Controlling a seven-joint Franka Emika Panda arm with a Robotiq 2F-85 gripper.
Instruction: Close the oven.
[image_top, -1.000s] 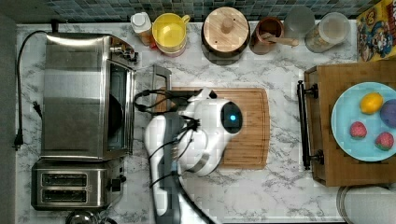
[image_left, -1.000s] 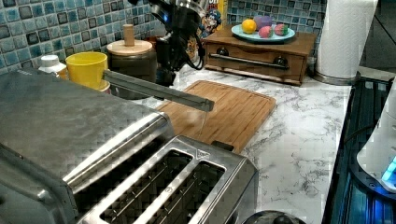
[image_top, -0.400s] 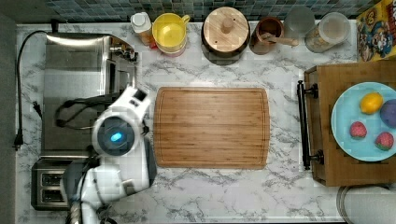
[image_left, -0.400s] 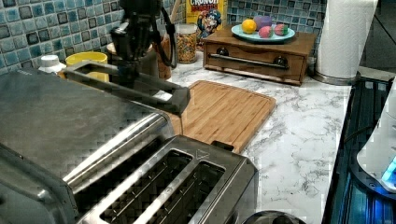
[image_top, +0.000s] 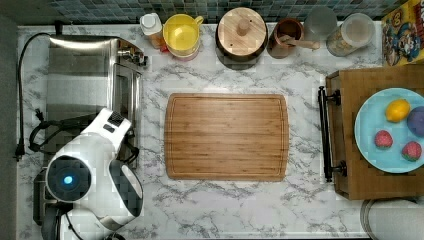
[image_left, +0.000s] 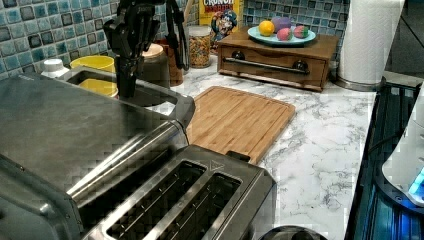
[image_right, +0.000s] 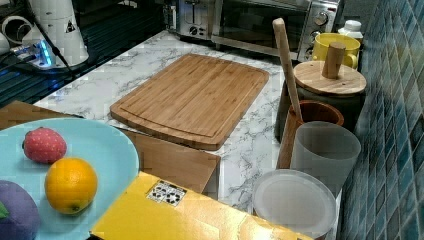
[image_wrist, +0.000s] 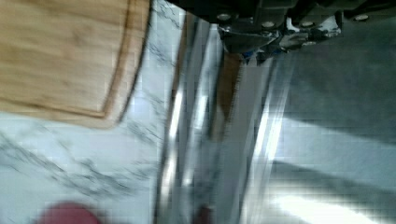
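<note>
The oven is a large brushed-steel box at the top view's left, also seen as the oven in the left view and the oven in the right view. Its glass door stands almost upright against the front, a thin gap still showing, with the bar handle at its upper edge. My gripper points straight down with its tips on the door's top edge, shut and holding nothing. In the wrist view the gripper sits against the steel handle bar. The white arm covers the oven's lower corner.
A two-slot toaster stands beside the oven. The bamboo cutting board lies mid-counter. A yellow cup, a wood-lidded pot and jars line the tiled wall. A wooden drawer box carries a blue fruit plate.
The arm swung from over the cutting board toward the top view's left, onto the oven. The door rose from partly open to nearly upright.
</note>
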